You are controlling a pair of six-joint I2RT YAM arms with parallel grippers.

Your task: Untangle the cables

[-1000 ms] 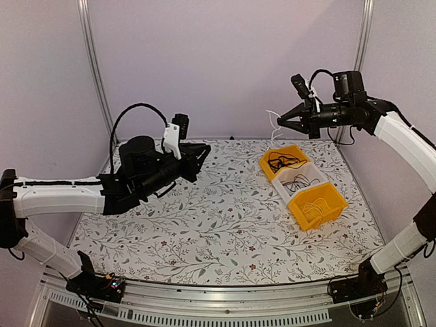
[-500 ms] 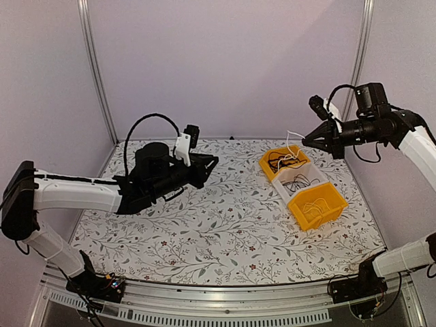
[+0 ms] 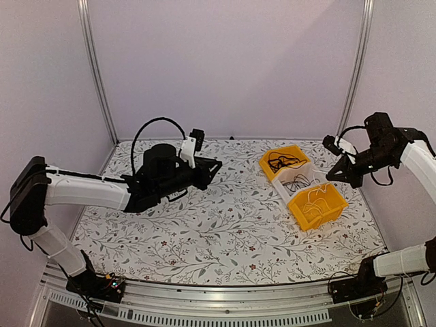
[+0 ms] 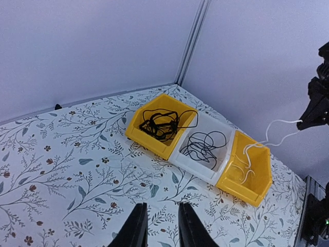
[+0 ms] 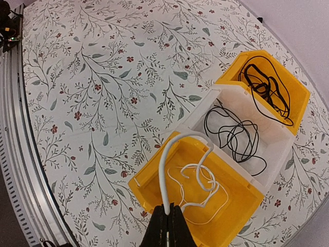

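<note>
Three bins stand in a row at the table's right. The far yellow bin (image 3: 283, 161) holds a black cable (image 5: 267, 90). The white bin (image 3: 298, 180) holds another black cable (image 5: 236, 136). The near yellow bin (image 3: 317, 206) holds thin white cable (image 5: 198, 182). My right gripper (image 3: 338, 174) is shut on a white cable (image 5: 167, 170) that arches up from its tips and drops into the near yellow bin. My left gripper (image 3: 214, 167) is open and empty above the table's middle, left of the bins; its fingertips (image 4: 138, 229) show in the left wrist view.
The table has a floral cloth (image 3: 225, 225). Metal frame posts (image 3: 95, 68) stand at the back corners, with purple walls behind. A metal rail (image 3: 218, 300) runs along the near edge.
My right gripper has swung right and down with the white cable, from above the far bin to over the near yellow bin. My left gripper has reached further right.
</note>
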